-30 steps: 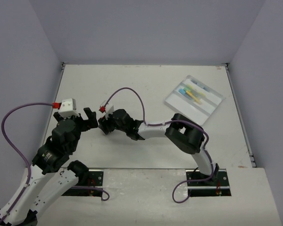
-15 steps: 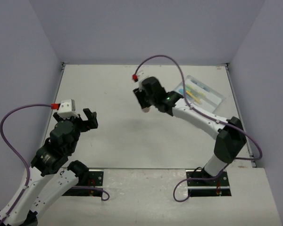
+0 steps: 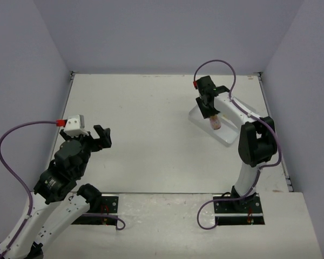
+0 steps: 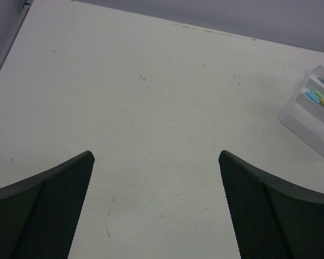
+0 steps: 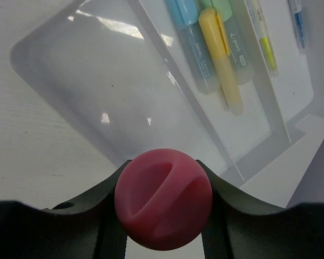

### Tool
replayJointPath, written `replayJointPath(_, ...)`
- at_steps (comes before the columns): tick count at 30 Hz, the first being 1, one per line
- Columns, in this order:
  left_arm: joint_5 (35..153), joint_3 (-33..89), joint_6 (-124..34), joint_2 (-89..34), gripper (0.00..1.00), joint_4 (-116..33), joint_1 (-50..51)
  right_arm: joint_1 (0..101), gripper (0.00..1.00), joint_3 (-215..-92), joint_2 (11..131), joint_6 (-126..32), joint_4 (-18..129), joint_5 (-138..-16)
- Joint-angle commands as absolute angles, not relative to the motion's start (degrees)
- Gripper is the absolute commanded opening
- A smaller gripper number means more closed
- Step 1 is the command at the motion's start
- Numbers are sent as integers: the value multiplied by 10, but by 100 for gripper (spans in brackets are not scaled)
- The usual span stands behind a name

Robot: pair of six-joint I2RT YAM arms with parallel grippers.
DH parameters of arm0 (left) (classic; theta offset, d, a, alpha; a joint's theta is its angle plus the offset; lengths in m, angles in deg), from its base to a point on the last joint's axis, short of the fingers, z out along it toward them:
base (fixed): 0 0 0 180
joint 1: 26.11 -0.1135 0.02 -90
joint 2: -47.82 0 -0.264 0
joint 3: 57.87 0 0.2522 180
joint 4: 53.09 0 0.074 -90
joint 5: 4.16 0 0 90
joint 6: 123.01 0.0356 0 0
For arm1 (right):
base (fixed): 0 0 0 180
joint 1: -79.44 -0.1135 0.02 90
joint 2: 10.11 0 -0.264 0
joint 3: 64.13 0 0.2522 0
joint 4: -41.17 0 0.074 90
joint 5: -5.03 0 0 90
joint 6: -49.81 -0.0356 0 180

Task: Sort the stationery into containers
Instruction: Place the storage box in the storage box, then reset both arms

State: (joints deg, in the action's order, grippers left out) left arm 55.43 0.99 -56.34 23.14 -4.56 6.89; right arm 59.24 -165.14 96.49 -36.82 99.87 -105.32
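Pink stubby cylinder (image 5: pixel 163 210) pinched between our right gripper's (image 5: pixel 163 186) fingers, over the clear tray's (image 5: pixel 97 81) outer compartment, yellow marker (image 5: pixel 220 56) in the middle one, our left gripper (image 4: pixel 156 162) spread wide above the white table (image 4: pixel 151 81).

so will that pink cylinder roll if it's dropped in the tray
Likely yes: the pink cylinder is round and stubby, so on its side it could roll until a tray wall stops it. It seems rigid: no squashing shows where the right end effector grips it.
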Motion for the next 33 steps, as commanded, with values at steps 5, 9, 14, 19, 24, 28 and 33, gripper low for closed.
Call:
replayJointPath(5, 563, 5, -550, 211, 100, -71, 65, 601, 2, -1673, 1014, -330, 986, -1107)
replayJointPath(9, 564, 4, -549, 209, 100, -73, 65, 600, 33, -1674, 1017, -337, 992, -1098)
replayJointPath(14, 565, 5, -547, 199, 100, -73, 65, 598, 70, -1644, 972, -345, 990, -1087)
replayJointPath(19, 564, 8, -547, 185, 100, -74, 64, 595, 80, -1630, 897, -376, 986, -1061)
replayJointPath(24, 544, 13, -552, 167, 100, -70, 57, 587, 96, -1538, 726, -443, 909, -1021)
replayJointPath(28, 552, 15, -549, 150, 100, -82, 16, 585, 99, -1336, 461, -541, 775, -961)
replayJointPath(33, 549, 19, -546, 139, 100, -82, -34, 584, 99, -1225, 174, -596, 773, -950)
